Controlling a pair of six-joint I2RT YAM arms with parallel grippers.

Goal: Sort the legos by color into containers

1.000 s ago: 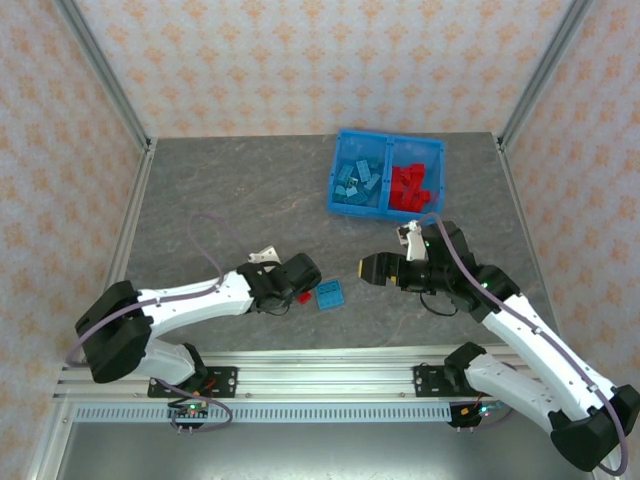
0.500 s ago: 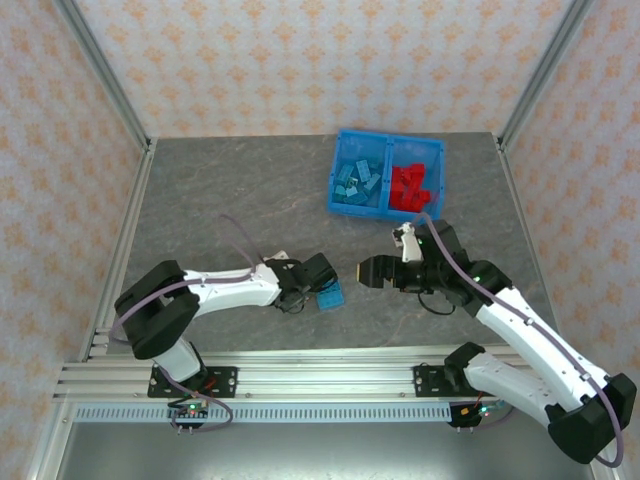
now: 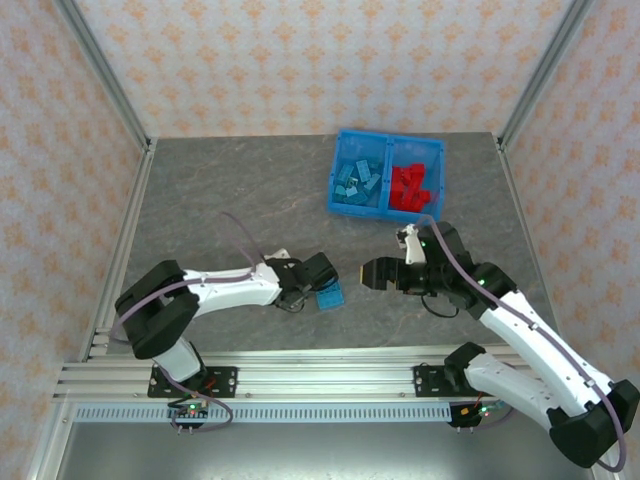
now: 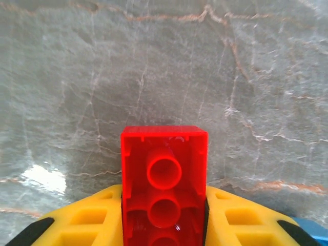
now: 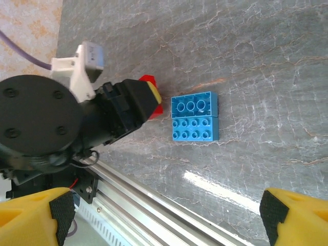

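The overhead camera looks down from beyond the near edge over the grey marbled table [image 3: 220,190], the left wrist camera sits close above it behind a bright red plastic brick [image 4: 164,179], and the right wrist camera, farther back, shares the overhead's light blue studded plastic block [image 5: 195,117].

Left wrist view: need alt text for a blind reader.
A red lego brick, hollow underside toward the camera, is clamped between the left arm's yellow fingers above a grey marbled table.
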